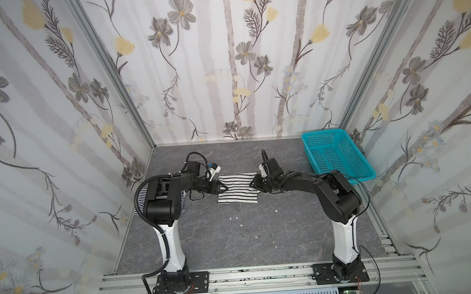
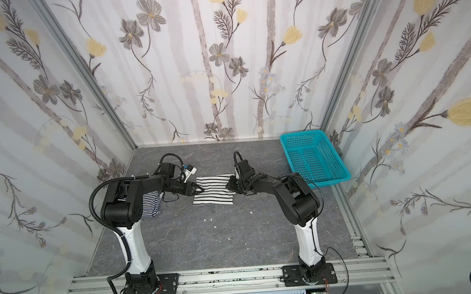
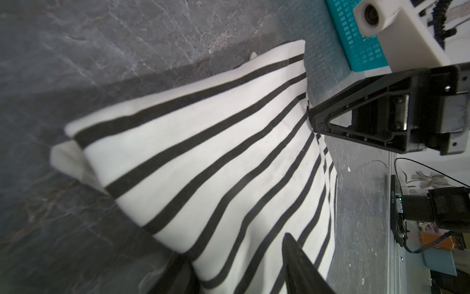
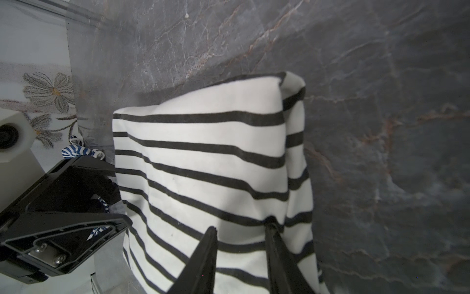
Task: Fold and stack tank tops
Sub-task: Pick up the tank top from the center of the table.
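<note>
The white tank top with wide black stripes lies folded into a rectangle at mid-table. My left gripper is at its left edge. Its jaws stand well apart, with striped cloth filling the gap. My right gripper is at the right edge, its fingertips pressed into the puckered, doubled cloth between them. The navy-and-white fine-striped tank top lies bunched at the left, mostly hidden under my left arm.
A turquoise perforated basket with nothing in it stands at the back right corner. A few small white specks lie on the grey marbled table in front of the folded top. Floral walls close in three sides.
</note>
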Tool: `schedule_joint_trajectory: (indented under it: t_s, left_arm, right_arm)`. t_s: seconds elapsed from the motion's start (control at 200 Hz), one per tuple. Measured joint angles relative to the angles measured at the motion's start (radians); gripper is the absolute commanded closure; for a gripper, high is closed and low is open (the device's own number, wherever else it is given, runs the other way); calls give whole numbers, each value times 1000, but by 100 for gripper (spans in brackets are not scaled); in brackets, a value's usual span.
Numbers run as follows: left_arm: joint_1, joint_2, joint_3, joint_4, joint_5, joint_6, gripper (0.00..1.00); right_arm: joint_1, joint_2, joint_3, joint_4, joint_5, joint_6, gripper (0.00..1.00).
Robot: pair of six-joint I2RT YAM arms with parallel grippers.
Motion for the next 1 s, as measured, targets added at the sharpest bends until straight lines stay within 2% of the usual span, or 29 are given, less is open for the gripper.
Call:
schedule_joint_trajectory:
  t_s: [0.135,0.24,0.425,0.505,0.589,0.644,0.829,0.999]
  left_arm:
    - [-1,4,5,-1,6,-6,52]
    - [-3,16,17,-6,6,-19,62]
    - [-9,34,43,-31,5,-49,68]
    - [-16,35,50,-47,-1,-58,77]
    - [-22,37,52,-64,-16,-73,94]
    - [-23,37,54,-70,-19,-75,100]
    - [-23,13,54,-91,-50,-80,100]
    - [-11,-78,42,-119,-80,-78,100]
  right_arm:
    - [-1,0,-17,34,-6,1,66]
    - [-1,0,-23,48,-7,1,66]
    - [3,-4,-34,67,-6,9,66]
    - [5,-6,-37,71,-3,8,66]
    - [8,-8,-40,74,-3,9,66]
    - [8,-11,-44,76,-3,9,66]
    - [10,-51,-70,56,-6,11,65]
    - [11,-132,-93,34,-3,11,61]
